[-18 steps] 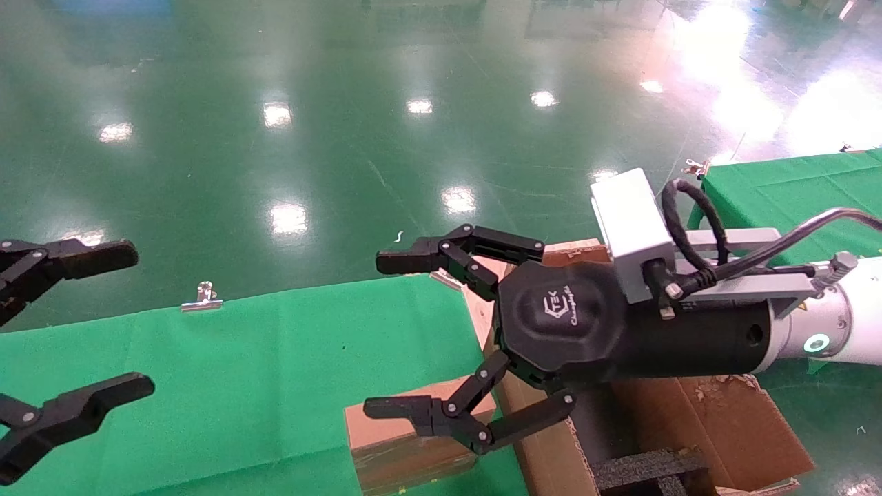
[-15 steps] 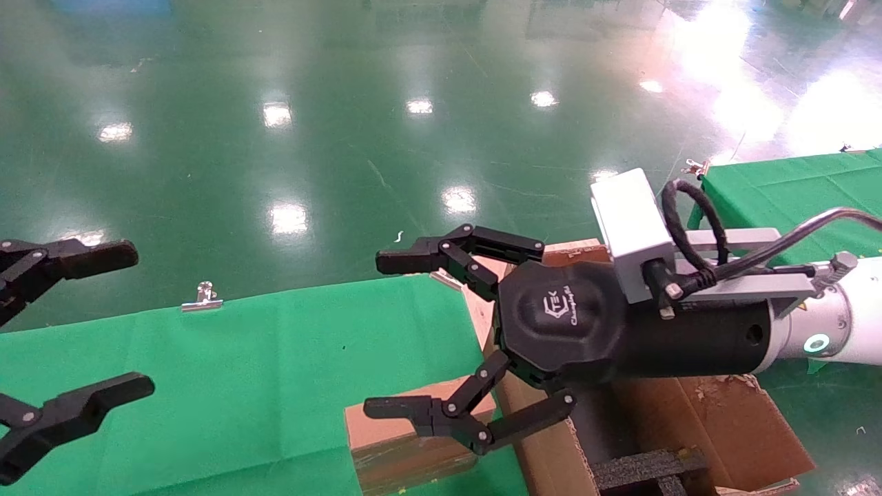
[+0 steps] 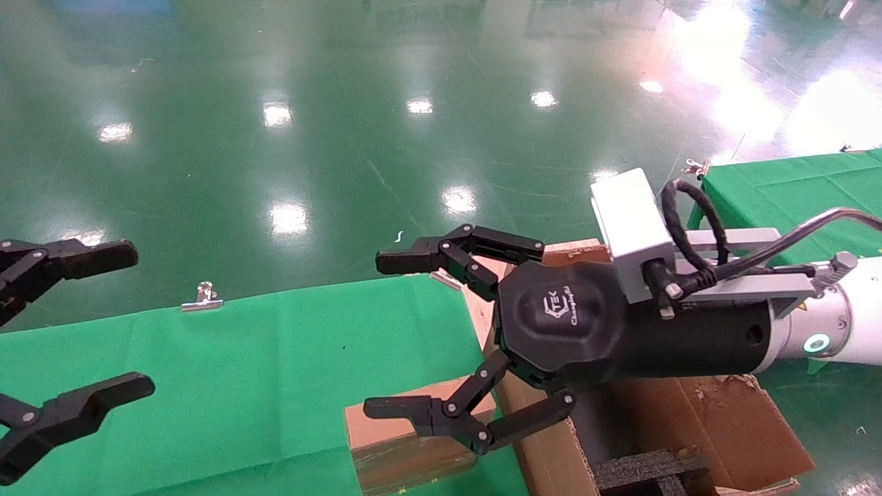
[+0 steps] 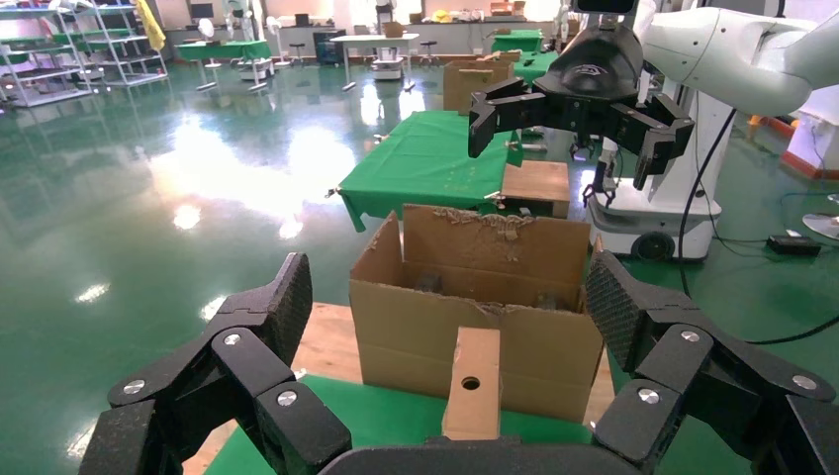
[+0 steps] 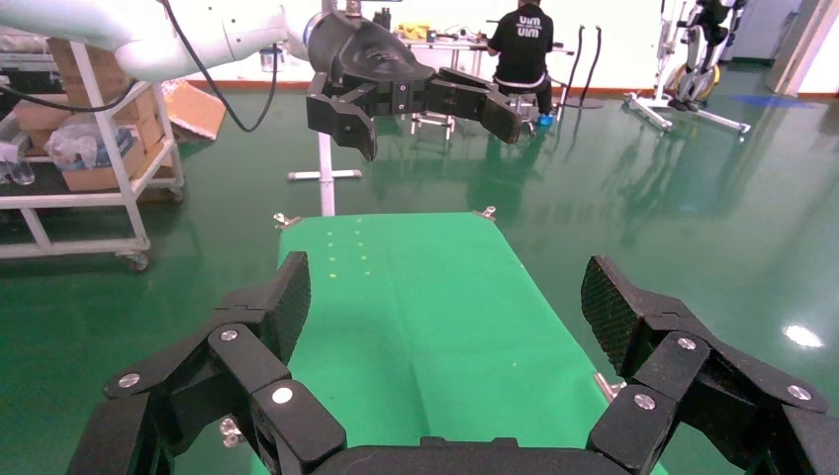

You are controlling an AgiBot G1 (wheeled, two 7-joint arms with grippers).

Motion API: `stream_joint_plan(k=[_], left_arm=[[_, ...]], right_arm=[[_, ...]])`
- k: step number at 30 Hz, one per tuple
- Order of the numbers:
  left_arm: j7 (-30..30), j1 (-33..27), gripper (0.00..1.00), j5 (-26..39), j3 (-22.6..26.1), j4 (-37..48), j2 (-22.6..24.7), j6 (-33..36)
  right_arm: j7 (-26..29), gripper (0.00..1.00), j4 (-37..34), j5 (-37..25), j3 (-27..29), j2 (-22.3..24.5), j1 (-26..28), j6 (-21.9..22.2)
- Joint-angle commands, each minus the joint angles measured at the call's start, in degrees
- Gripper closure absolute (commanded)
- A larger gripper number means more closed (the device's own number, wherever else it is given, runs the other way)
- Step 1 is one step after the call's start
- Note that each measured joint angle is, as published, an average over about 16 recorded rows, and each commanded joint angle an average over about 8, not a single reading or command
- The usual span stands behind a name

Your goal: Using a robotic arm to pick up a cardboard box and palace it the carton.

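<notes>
The cardboard box (image 3: 406, 451), small and brown, stands on the green table (image 3: 241, 386) right against the carton (image 3: 710, 420); its narrow face with a round hole (image 4: 472, 381) faces up. The carton (image 4: 475, 307) has ragged flaps and black foam (image 3: 648, 470) inside. My right gripper (image 3: 389, 335) on the white robotic arm (image 3: 847, 324) hovers open and empty above the box and the carton's near wall. My left gripper (image 3: 114, 320) hangs open and empty at the table's left end, far from the box. The right wrist view shows only table between the right gripper's (image 5: 450, 302) fingers.
A metal clip (image 3: 201, 297) holds the cloth at the table's far edge. A second green table (image 3: 792, 182) stands at the right. The carton sits on a wooden board (image 4: 322, 341). Shiny green floor surrounds everything; a person (image 5: 524, 49) and a white cart (image 5: 79, 158) are far off.
</notes>
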Motion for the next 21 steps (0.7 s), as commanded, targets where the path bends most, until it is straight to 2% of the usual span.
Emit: stream_joint_plan(k=[1, 4, 5, 14, 21], left_arm=[[0.0, 0.0, 0.59, 0.0, 0.0, 0.0, 0.0, 0.0], [0.0, 0.0, 0.95, 0.0, 0.0, 0.0, 0.0, 0.0], [0.0, 0.0, 1.00, 0.0, 0.0, 0.0, 0.0, 0.0], [0.0, 0.0, 1.00, 0.0, 0.0, 0.0, 0.0, 0.0], [0.0, 0.0, 1.00, 0.0, 0.0, 0.0, 0.0, 0.0]], right_arm=[[0.0, 0.00, 0.0, 0.0, 0.0, 0.0, 0.0, 0.0], [0.0, 0.00, 0.0, 0.0, 0.0, 0.0, 0.0, 0.0], [0.0, 0.00, 0.0, 0.0, 0.0, 0.0, 0.0, 0.0], [0.2, 0.00, 0.0, -1.1, -0.8, -0.1, 0.2, -0.5], [1.8, 0.00, 0.0, -9.5, -5.1, -0.7, 3.4, -1.9]])
